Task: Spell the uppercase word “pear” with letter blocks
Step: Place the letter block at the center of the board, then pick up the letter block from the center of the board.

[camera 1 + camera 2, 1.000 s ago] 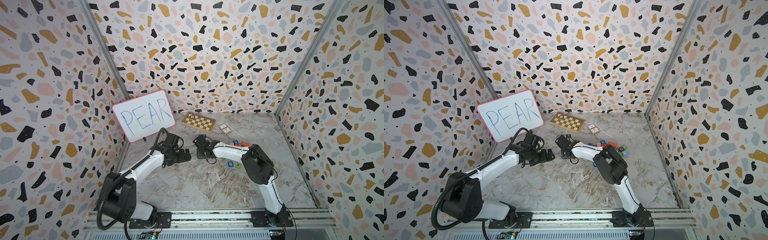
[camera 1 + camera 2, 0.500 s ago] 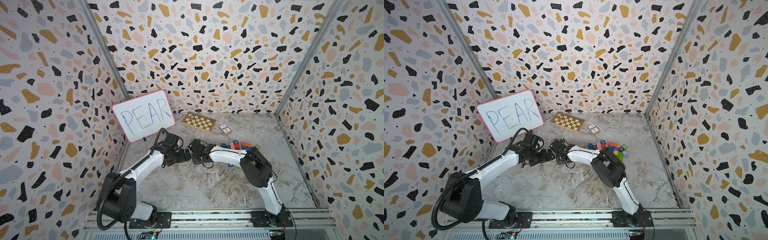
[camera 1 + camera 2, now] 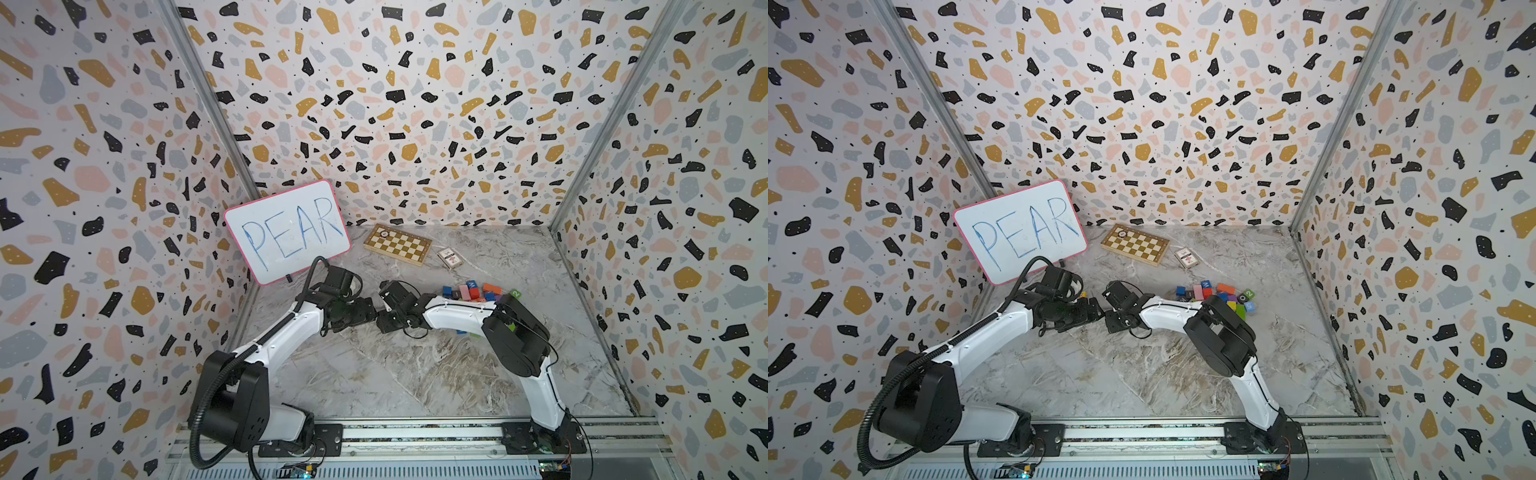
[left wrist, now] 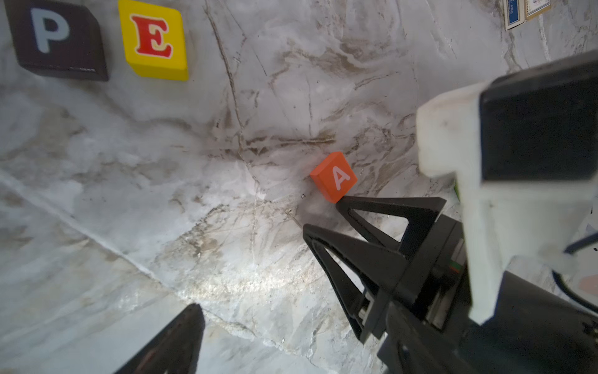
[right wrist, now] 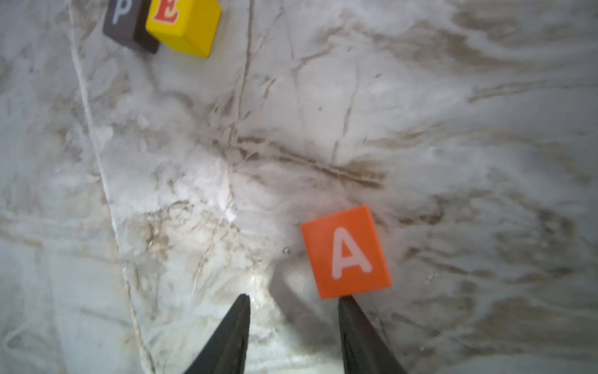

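Note:
The dark P block [image 4: 56,37] and the yellow E block [image 4: 155,39] lie side by side on the marble table. The orange A block [image 5: 346,252] lies flat, apart from them, also seen as the A block [image 4: 335,176] in the left wrist view. My right gripper [image 5: 293,301] is open with nothing between its fingers; one fingertip [image 5: 344,302] touches the A block's near edge. My left gripper [image 3: 372,315] faces the right gripper [image 3: 384,322] closely. Both left fingers show, set wide apart; the right one is in front of the right gripper.
A whiteboard [image 3: 286,232] reading PEAR leans at the back left. A chessboard [image 3: 397,244] and a card pack [image 3: 451,257] lie at the back. A heap of coloured blocks [image 3: 478,291] sits right of the grippers, beside the right forearm.
My right gripper has swung left, away from the block heap, until it meets the left gripper. The left arm has barely moved.

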You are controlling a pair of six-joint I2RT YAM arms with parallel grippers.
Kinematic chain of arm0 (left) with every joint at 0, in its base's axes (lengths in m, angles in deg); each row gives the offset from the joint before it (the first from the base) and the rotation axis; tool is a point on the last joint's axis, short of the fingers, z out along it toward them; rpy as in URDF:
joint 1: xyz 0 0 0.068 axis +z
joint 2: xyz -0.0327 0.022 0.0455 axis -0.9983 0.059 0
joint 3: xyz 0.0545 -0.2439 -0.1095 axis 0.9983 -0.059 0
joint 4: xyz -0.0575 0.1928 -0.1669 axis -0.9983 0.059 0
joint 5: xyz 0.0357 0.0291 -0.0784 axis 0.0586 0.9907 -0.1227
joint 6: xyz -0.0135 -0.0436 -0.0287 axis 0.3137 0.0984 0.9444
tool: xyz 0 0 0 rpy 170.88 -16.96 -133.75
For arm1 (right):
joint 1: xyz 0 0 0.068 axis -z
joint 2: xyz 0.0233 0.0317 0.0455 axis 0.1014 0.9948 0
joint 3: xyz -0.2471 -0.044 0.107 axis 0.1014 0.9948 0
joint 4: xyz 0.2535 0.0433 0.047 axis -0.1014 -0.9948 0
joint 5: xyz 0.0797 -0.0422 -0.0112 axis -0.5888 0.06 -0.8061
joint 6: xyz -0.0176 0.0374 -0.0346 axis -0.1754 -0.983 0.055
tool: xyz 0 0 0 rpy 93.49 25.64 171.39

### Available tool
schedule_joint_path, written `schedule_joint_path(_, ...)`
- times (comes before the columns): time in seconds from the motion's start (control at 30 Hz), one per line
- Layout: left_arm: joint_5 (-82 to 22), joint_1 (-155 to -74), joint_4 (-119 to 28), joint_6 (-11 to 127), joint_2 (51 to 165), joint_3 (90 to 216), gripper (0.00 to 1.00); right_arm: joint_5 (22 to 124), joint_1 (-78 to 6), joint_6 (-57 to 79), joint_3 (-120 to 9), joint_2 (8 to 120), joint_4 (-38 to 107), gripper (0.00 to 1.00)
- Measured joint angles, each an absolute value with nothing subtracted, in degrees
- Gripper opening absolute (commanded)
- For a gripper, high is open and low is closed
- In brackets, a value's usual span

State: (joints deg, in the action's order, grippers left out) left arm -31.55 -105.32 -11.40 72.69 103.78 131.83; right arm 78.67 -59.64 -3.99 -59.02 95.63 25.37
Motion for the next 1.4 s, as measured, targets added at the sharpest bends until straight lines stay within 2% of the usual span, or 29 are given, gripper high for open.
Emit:
schedule_joint_path(0.27, -32.4, -105.7, -12.3, 75.1, 105.9, 131.8, 0.80, 73.8, -59.4, 4.5, -46.0, 88.1, 33.3, 0.61)
schedule_joint_path(0.43, -32.2, -108.3, -12.7, 77.3, 113.0, 133.8, 0.80, 73.5, -58.0, 9.3, -38.9, 84.0, 37.8, 0.78)
schedule_joint_path(0.53, -31.9, -109.8, -12.5, 78.2, 118.0, 136.9, 0.80, 72.6, -56.3, 11.2, -34.9, 81.7, 40.6, 0.83)
schedule_joint_path(0.77, -31.3, -111.6, -12.0, 79.5, 128.5, 145.5, 0.83, 70.3, -53.6, 13.2, -30.6, 79.4, 44.1, 0.84)
schedule_joint_path(0.93, -29.9, -112.4, -10.3, 79.9, 133.2, 151.1, 0.80, 68.6, -52.2, 13.3, -29.6, 79.1, 45.4, 0.84)
schedule_joint_path(1.4, -22.5, -114.6, -7.6, 77.8, 136.0, 154.7, 0.72, 66.0, -49.9, 13.2, -28.5, 78.8, 47.1, 0.84)
